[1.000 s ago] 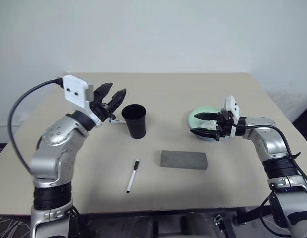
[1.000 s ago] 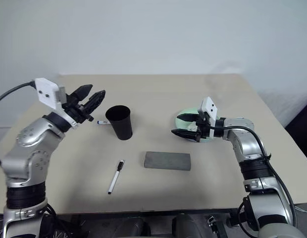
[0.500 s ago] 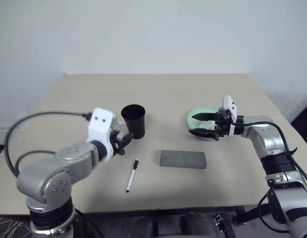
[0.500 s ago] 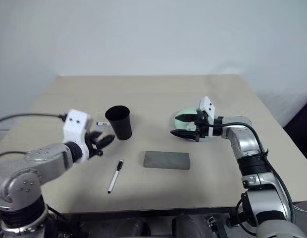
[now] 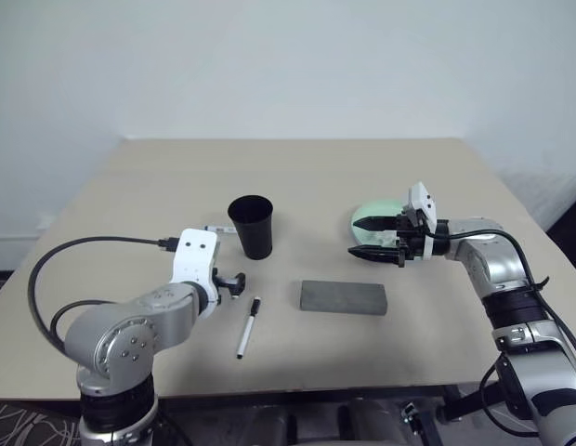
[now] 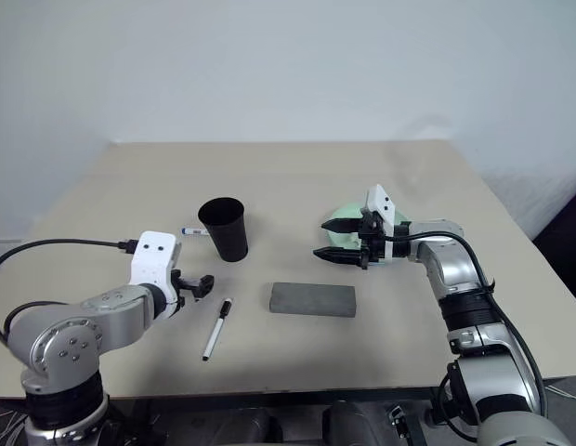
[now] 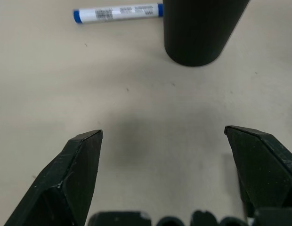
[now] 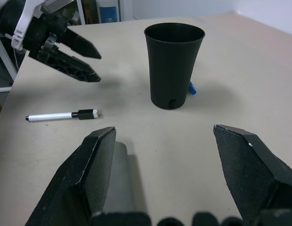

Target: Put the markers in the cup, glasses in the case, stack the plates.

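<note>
Nearest me on the matte beige counter (image 5: 381,167) lies the thin white marker with the black cap (image 5: 247,327), and just beyond it the flat grey case (image 5: 344,297), a plain rectangle. My left gripper (image 7: 165,181) hangs low beside that marker, jaws wide apart and empty. Farther back stands the black tapered cup (image 5: 252,226), smooth plastic, hiding part of the blue-capped marker (image 7: 117,12) lying behind it. My right gripper (image 5: 373,240), jaws spread and empty, covers the mint green plate (image 5: 373,214); whether a second plate lies underneath, I cannot tell.
</note>
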Robot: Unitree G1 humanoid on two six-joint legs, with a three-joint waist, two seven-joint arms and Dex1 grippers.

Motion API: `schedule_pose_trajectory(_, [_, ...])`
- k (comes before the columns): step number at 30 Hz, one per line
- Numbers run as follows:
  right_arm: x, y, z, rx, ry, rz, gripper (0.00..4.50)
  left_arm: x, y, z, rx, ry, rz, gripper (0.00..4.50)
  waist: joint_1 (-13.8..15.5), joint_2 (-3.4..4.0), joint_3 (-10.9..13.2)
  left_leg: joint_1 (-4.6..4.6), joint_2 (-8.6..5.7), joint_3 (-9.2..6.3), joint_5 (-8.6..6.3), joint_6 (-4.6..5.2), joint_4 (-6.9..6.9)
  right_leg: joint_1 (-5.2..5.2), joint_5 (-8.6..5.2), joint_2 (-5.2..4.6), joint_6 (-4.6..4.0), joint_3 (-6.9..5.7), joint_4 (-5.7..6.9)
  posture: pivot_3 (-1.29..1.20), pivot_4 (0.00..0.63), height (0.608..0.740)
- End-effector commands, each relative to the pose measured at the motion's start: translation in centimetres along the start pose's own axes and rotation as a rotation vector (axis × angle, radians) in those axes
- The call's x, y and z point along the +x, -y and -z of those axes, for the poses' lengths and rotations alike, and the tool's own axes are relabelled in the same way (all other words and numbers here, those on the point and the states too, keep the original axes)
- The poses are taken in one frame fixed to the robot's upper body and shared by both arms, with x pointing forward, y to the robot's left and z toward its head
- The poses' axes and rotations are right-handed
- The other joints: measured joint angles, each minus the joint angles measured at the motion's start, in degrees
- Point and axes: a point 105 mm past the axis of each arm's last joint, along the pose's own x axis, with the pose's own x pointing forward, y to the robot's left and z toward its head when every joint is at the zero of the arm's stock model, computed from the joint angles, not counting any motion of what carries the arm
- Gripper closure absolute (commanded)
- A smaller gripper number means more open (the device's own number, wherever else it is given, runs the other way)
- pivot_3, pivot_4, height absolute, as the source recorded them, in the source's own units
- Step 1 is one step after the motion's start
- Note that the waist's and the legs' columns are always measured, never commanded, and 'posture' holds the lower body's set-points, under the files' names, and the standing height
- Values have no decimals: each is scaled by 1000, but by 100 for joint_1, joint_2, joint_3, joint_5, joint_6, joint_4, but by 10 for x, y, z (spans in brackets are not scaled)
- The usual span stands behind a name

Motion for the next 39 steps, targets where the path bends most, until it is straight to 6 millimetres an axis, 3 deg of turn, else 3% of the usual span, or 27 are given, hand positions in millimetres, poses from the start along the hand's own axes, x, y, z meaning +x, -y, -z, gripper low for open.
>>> schedule_pose_trajectory(1, [0,-1,-13,-45,27,6,897,3,17,-13,12,10,52,33,2,0,0,0,0,0,0,0,0,0,0,-1,0,0,0,0,0,740])
schedule_pose_trajectory(11, [-4,-3,-11,-41,32,29,897,12,45,-6,-71,-124,185,33,2,0,0,-3,1,-4,0,-4,-12,-10,2,-2,0,2,1,0,0,740])
schedule_pose_trajectory(18, [-4,-3,-11,-40,33,33,897,-3,60,3,-124,-243,194,33,5,1,-1,-1,1,-3,0,-7,-12,-11,18,-22,-23,12,5,0,0,740])
schedule_pose_trajectory(30, [-5,-8,-8,-23,26,23,897,-4,65,27,-70,-308,120,33,160,2,-1,-2,-2,6,16,-18,-15,-4,-3,10,-24,0,-10,0,0,740])
schedule_pose_trajectory(39, [-7,-8,-9,-21,19,25,897,3,68,30,-87,-348,115,33,153,2,0,0,-4,16,31,-11,-12,2,-5,9,-24,4,-15,0,0,740])
